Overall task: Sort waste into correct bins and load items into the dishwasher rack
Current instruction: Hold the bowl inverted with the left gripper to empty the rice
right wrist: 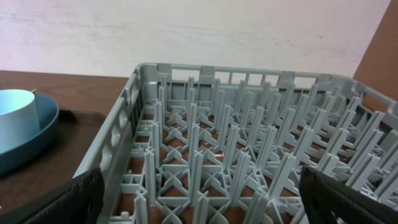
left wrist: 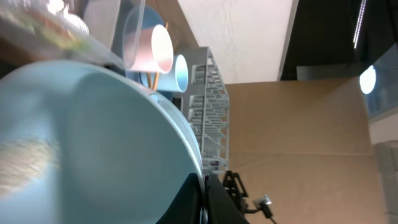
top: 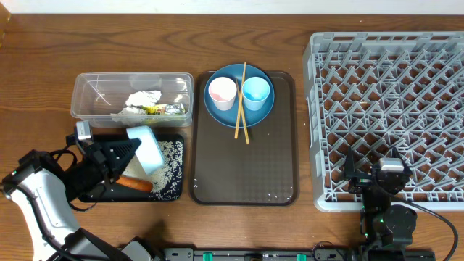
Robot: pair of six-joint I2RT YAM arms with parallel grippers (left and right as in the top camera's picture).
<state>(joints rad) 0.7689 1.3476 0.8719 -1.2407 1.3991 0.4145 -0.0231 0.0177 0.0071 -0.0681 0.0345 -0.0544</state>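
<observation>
My left gripper (top: 129,151) is shut on the rim of the pale-blue bowl (top: 147,149) and holds it tipped on its side over the black tray (top: 174,194); the bowl fills the left wrist view (left wrist: 87,143). White rice (top: 170,165) and an orange carrot (top: 135,184) lie in the black tray. The clear tub (top: 85,94) holds a white napkin (top: 143,98) and a yellow-green wrapper (top: 161,109). The blue plate (top: 239,114) carries the pink cup (top: 221,92), light-blue cup (top: 256,92) and chopsticks (top: 240,109). My right gripper (top: 375,176) is open over the grey rack's (top: 391,72) front edge.
The blue plate sits at the far end of a dark brown serving tray (top: 243,170) between the bins and the rack. The rack's upright pegs (right wrist: 224,149) fill the right wrist view, with the plate and light-blue cup (right wrist: 15,115) to its left.
</observation>
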